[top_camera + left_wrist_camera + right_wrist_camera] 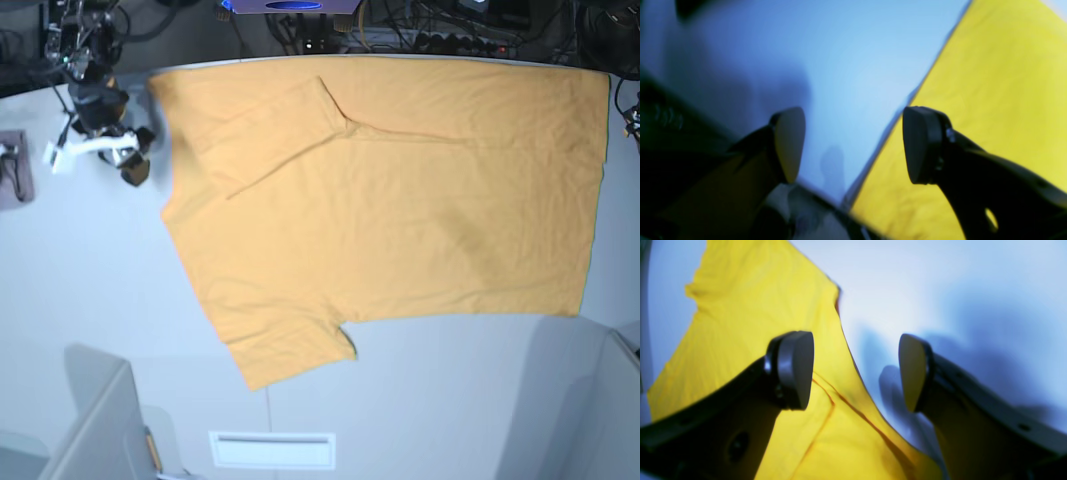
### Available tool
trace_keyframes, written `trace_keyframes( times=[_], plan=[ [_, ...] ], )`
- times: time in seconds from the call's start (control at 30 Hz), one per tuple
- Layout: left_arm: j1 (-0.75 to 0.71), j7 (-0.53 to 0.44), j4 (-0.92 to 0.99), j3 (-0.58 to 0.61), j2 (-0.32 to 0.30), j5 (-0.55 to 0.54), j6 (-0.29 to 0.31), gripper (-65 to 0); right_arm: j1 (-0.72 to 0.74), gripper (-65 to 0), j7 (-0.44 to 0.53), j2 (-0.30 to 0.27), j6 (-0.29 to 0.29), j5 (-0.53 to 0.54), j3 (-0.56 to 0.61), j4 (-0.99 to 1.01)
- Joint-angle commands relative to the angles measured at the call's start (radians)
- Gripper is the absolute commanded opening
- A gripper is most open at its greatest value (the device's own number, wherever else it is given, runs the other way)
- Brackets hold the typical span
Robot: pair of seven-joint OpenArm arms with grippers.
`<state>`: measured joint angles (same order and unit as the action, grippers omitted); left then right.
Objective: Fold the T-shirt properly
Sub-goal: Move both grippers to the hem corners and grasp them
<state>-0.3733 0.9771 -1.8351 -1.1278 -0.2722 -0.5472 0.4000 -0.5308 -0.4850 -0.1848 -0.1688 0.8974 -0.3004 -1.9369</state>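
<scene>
Base view puts the shirt [400, 190] just beside your right gripper [128, 160], long axis running left to right; both grippers are released.

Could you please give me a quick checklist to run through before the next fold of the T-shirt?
1. Left gripper open, nothing held: ok.
2. Right gripper open, nothing held: ok.
3. T-shirt spread flat on the table: ok.
4. One sleeve folded in over the body: ok; the other sleeve not folded in: not ok.
5. Far shirt edge fully on the table: cannot tell.
6. Left arm's position in the base view: cannot tell, barely in frame.
</scene>
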Motion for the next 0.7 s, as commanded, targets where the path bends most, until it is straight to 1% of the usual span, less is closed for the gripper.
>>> trace_keyframes(
  times=[0.0, 0.1, 0.2, 0.37, 0.57, 0.67],
  plan=[
    [0.003, -0.011, -0.021, 0.024, -0.014, -0.003, 0.006, -21.6, 0.057, -27.5, -0.011, -0.015, 0.018, 0.012, -0.004, -0.005],
    [0.03, -0.011, -0.025, 0.082, -0.014, -0.001, 0.001, -21.6, 0.222, -27.5, -0.113, -0.018, 0.018, 0.012, -0.006, 0.069],
    [0.038, -0.011, -0.025, 0.094, -0.014, -0.001, 0.001, -21.6, 0.355, -27.5, -0.149, -0.018, 0.021, 0.01, 0.0, 0.204],
    [0.036, -0.011, -0.022, 0.091, -0.02, -0.001, 0.001, -21.6, 0.561, -27.5, -0.157, -0.018, 0.024, 0.01, 0.019, 0.488],
    [0.033, -0.011, -0.021, 0.091, -0.022, 0.0, 0.001, -21.6, 0.82, -27.5, -0.145, -0.037, 0.024, 0.01, 0.158, 0.792],
    [0.026, -0.011, -0.022, 0.09, -0.022, 0.0, 0.001, -21.6, 0.909, -27.3, -0.079, -0.037, 0.024, 0.01, 0.217, 0.914]
  ],
)
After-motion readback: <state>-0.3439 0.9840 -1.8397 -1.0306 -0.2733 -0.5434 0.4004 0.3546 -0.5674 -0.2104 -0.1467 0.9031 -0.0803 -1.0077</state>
